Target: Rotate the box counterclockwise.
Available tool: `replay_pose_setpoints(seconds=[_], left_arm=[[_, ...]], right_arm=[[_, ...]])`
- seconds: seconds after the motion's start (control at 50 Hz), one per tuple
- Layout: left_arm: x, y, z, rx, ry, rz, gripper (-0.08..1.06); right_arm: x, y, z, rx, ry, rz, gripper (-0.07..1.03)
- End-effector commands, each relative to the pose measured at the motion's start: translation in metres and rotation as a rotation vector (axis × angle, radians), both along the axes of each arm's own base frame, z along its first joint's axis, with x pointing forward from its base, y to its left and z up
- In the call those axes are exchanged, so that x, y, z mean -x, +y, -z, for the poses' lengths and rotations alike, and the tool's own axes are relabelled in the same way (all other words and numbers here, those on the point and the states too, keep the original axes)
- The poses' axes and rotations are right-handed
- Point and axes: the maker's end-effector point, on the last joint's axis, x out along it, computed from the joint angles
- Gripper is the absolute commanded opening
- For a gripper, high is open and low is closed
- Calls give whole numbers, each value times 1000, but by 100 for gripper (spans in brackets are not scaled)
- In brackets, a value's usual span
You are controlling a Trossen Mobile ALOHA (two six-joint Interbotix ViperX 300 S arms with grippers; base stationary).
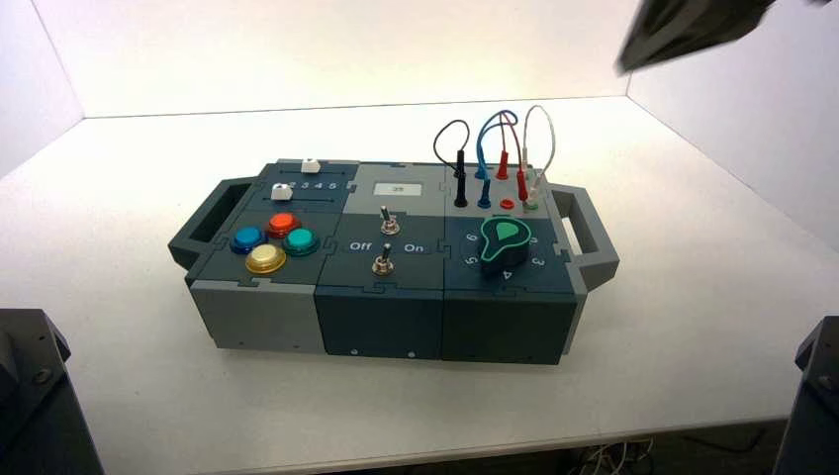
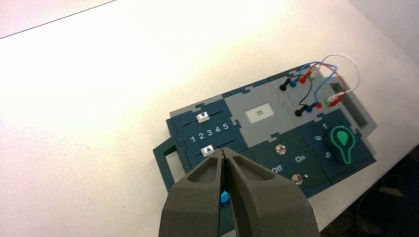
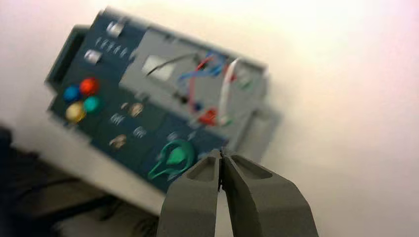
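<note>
The box (image 1: 396, 287), long, dark teal and grey, lies across the middle of the white table with a handle at each end (image 1: 203, 223). Its top carries four coloured buttons (image 1: 272, 240), two toggle switches (image 1: 384, 242), a green dial (image 1: 505, 242) and looped wires (image 1: 495, 148). My left gripper (image 2: 223, 153) is shut and empty, held well above the box (image 2: 267, 128) over its button end. My right gripper (image 3: 220, 154) is also shut and empty, high above the box (image 3: 148, 108) near the dial end. Neither touches the box.
A dark part of my right arm (image 1: 693, 30) shows at the upper right of the high view. White walls close the table at the back and sides (image 1: 59, 69). The table's front edge (image 1: 396, 450) runs close before the box. Two white sliders (image 2: 202, 117) flank the numbers 1 to 5.
</note>
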Motion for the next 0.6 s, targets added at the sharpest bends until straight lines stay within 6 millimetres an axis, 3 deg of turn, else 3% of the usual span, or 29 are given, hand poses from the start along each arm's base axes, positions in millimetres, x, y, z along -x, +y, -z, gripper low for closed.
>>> replay_pose_setpoints(seconds=[0.02,0.22,0.6], left_arm=[[-16,-5,-1,-6,-16,-3,-3],[-36,-12,23,-37,21,-3,-3],[-80,-17,31,-37,10,-59,-3]], right_arm=[[13,31,-3,-66,68,-64,-2],[36,51,2,-123,149,-109,-2],[62,46,9,-177,211,-109,-2]])
